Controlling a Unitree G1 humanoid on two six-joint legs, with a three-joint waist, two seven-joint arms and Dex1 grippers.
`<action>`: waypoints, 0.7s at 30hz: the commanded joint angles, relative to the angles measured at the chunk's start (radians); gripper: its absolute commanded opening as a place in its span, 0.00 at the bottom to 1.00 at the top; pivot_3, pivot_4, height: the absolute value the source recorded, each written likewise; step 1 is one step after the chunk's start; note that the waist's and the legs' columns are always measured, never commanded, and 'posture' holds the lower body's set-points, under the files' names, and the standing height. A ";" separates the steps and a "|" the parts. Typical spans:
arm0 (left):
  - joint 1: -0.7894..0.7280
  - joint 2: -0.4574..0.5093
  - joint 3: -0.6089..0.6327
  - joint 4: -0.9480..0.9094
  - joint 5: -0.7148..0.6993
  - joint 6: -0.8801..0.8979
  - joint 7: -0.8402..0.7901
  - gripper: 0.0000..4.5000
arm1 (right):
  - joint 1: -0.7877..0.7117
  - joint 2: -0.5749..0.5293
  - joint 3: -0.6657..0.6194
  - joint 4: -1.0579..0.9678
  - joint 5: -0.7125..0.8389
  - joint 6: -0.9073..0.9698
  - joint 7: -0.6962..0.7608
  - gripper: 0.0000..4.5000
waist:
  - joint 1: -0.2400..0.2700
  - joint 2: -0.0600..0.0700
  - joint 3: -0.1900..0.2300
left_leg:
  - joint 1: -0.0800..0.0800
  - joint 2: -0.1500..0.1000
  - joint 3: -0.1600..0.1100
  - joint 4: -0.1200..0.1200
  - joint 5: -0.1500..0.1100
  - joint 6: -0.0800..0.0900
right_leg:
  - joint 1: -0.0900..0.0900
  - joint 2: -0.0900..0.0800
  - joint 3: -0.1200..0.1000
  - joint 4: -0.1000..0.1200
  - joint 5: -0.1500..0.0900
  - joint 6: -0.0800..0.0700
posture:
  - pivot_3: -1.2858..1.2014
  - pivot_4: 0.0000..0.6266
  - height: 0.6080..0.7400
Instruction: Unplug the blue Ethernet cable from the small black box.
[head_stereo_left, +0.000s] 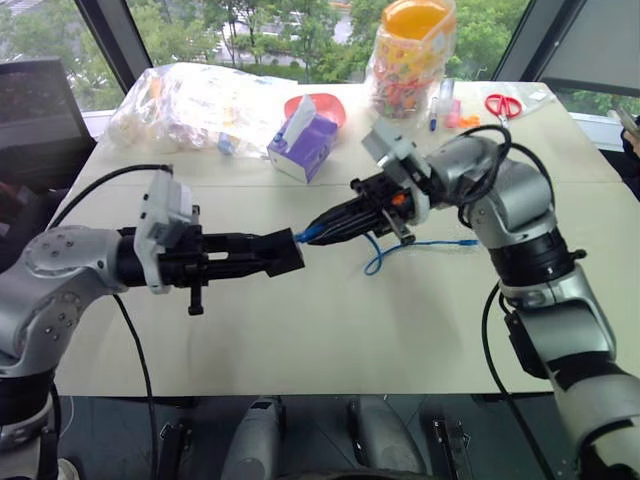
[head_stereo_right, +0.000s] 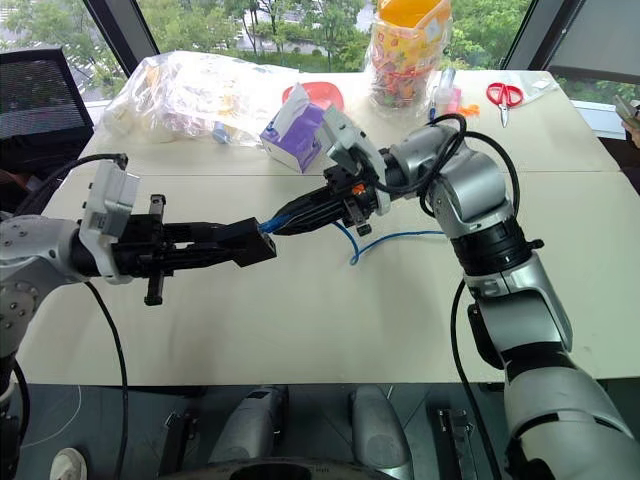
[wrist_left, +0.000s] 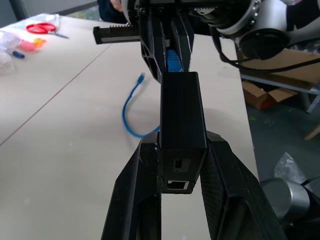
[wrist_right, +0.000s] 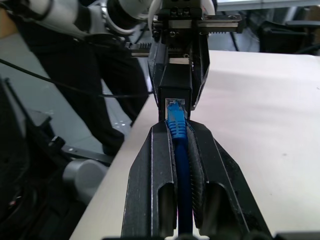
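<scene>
**Two claws meeting over the worktop, cable still plugged in**

Two claws are facing each other above the beige worktop (head_stereo_left: 300, 330). The left claw (head_stereo_left: 285, 252) is clamping the small black box (wrist_left: 182, 112) between its fingers and holding it level in the air. The right claw (wrist_right: 176, 131) is pinching the blue Ethernet cable (wrist_right: 176, 122) just behind its plug, which is sitting in the port on the box's end. Behind the right claw the cable is hanging down in a loop, with its free end lying on the worktop (head_stereo_left: 466, 243). Further back, a purple-and-white tissue box (head_stereo_left: 303, 145), a clear plastic bag (head_stereo_left: 190, 100), a jar of colourful bits (head_stereo_left: 410, 60) and red scissors (head_stereo_left: 503, 104) are resting near the window.
</scene>
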 joint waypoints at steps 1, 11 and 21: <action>0.015 0.021 0.028 -0.014 -0.022 0.007 -0.022 0.11 | -0.030 -0.070 -0.079 0.090 -0.030 -0.025 0.004 0.01 | 0.000 0.000 0.000 | 0.000 0.000 0.000 0.000 0.000 0.000 | 0.000 0.000 0.000 0.000 0.000 0.000 | 0.52 0.24 1.00; -0.016 0.013 0.023 0.002 -0.025 0.004 0.004 0.11 | -0.025 -0.041 -0.081 0.024 -0.033 -0.030 -0.050 0.71 | 0.002 0.000 0.000 | 0.000 0.000 0.000 0.000 0.000 0.000 | 0.000 0.000 0.000 0.000 0.000 0.000 | 0.52 0.24 1.00; -0.035 0.002 0.024 0.023 -0.015 -0.006 0.005 0.11 | 0.026 -0.030 -0.083 -0.110 0.025 0.074 -0.054 0.71 | 0.001 0.000 0.000 | 0.000 0.000 0.000 -0.001 0.000 0.000 | -0.001 0.000 0.000 0.000 0.000 0.000 | 0.52 0.24 1.00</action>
